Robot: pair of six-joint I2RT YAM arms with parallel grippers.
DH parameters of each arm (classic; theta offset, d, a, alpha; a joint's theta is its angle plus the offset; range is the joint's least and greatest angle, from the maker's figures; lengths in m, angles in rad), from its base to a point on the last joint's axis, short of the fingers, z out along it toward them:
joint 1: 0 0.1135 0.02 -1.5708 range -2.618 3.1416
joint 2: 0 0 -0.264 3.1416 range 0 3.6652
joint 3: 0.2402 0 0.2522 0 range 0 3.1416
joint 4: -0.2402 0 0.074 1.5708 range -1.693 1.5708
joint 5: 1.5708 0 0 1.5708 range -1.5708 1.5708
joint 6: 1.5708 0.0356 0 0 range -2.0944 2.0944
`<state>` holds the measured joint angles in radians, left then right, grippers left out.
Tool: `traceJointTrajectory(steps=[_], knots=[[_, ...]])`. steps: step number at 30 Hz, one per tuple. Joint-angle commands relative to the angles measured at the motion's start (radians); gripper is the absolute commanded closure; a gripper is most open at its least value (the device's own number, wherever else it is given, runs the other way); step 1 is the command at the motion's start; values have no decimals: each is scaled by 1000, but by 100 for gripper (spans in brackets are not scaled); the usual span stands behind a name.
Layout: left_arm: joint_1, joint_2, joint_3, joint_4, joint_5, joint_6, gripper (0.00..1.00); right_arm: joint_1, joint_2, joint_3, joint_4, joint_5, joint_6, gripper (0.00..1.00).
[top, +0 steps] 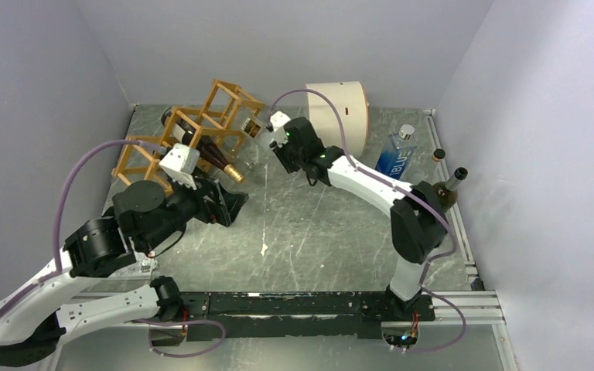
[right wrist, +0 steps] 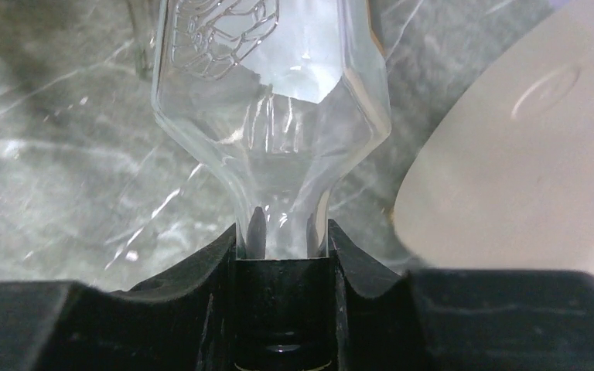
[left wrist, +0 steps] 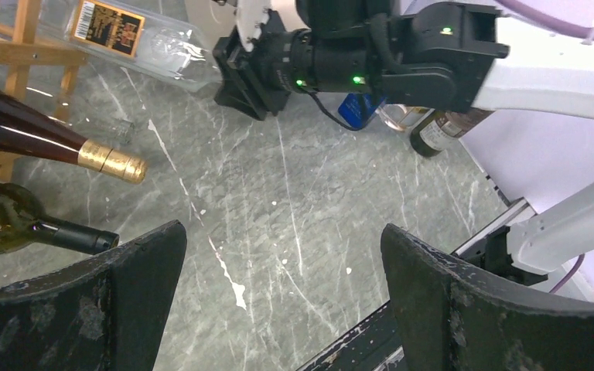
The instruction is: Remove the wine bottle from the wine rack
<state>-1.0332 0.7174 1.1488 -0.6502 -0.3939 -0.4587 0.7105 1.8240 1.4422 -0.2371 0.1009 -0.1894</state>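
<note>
At the far left of the table (top: 317,224) stands the wine rack (top: 218,116), its open wooden cells stepped in a row. A dark bottle (top: 215,158) with a gold foil cap lies in one of the nearer cells, neck pointing right and out over the table. The clear wine bottle (top: 252,128) lies at the rack's right end, neck also pointing right. How far its base sits inside the cell cannot be told. The right gripper (top: 272,141) is clamped on that neck. The right wrist view shows this best: both black fingers (right wrist: 224,263) press against the narrow glass below the embossed shoulder, and the cream drum (right wrist: 526,154) lies close on the right. The left gripper (top: 233,202) hangs just near of the rack with its jaws spread wide and nothing between them. Only the left wrist view shows a green bottle (left wrist: 15,228) with a black cap lying low in the rack beneath the gold-capped one, and the orange-and-black label on the clear bottle. Only the overhead view takes in the whole rack, a blue water bottle (top: 396,154) near the drum, and a small dark bottle (top: 447,189) at the right edge.
</note>
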Motion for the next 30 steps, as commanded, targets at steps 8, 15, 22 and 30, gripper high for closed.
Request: traceJointTrajectory(steps=[8,15,22,30], knots=[[-4,77,-18,99,63,63,1,9,-317,-273,-97,-31,205,100],[-4,102,-87,167,98,66,1,1,-471,-358,-226,-54,317,100],[-4,177,-210,339,268,280,1,-26,-498,-252,-437,-139,429,100],[-16,316,-351,589,261,653,1,-26,-543,-182,-551,-197,498,100]])
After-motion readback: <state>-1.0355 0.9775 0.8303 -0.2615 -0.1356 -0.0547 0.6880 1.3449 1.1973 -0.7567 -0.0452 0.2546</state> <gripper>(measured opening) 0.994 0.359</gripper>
